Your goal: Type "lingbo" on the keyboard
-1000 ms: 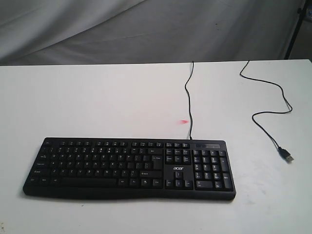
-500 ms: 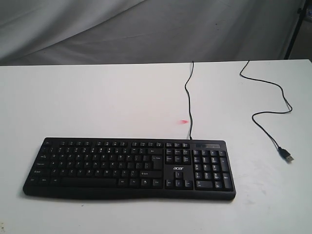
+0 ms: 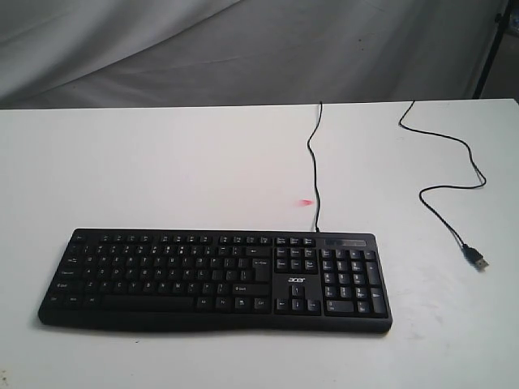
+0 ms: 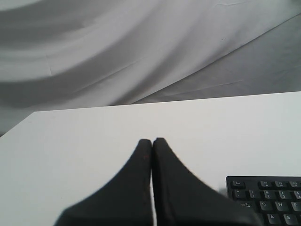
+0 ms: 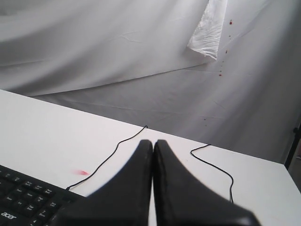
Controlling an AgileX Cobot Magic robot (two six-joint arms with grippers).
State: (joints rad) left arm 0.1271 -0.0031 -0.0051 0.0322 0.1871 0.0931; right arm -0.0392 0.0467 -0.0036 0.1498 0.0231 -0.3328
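Note:
The black keyboard [image 3: 215,278] with white legends and an "acer" logo lies flat near the front of the white table [image 3: 162,170]. Its thin cable [image 3: 312,162] runs back over the far edge. Neither arm appears in the exterior view. In the left wrist view my left gripper [image 4: 152,141] is shut and empty, held above bare table beside the keyboard's Esc corner [image 4: 265,197]. In the right wrist view my right gripper [image 5: 153,141] is shut and empty, above the table next to the number-pad end of the keyboard [image 5: 28,197].
A loose black USB cable [image 3: 450,166] snakes across the table's right side and ends in a plug [image 3: 478,259]. A small red mark [image 3: 306,202] sits on the table behind the keyboard. Grey cloth [image 3: 243,49] hangs behind the table.

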